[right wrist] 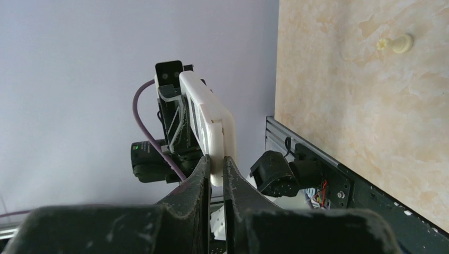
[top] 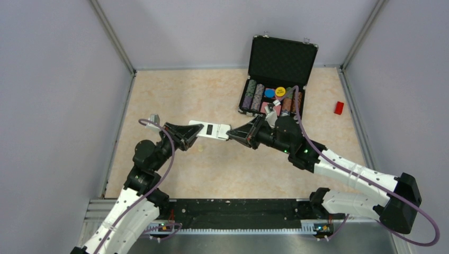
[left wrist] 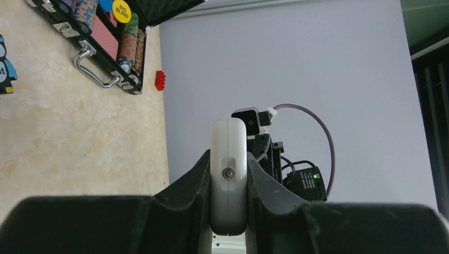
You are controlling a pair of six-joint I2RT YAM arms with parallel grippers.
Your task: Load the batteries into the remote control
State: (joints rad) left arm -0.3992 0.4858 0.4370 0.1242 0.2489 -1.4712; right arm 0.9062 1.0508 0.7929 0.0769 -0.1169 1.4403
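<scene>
The remote control (top: 209, 129) is a slim white bar held level above the table between my two arms, white back up, with its small dark bay (top: 209, 128) showing. My left gripper (top: 195, 133) is shut on its left end; in the left wrist view the white end (left wrist: 229, 137) sits clamped between the black fingers of the left gripper (left wrist: 229, 164). My right gripper (top: 229, 134) is shut on the other end. The right wrist view shows the remote (right wrist: 209, 119) edge-on, pinched thinly by the right gripper (right wrist: 216, 161). The batteries are out of view.
An open black case (top: 278, 58) of poker chips stands at the back right, its handle (left wrist: 95, 71) toward me. A small red block (top: 339, 107) lies by the right wall. A cream peg (right wrist: 397, 45) lies on the table below the remote. A blue owl toy (left wrist: 5, 66) shows at the left wrist view's left edge.
</scene>
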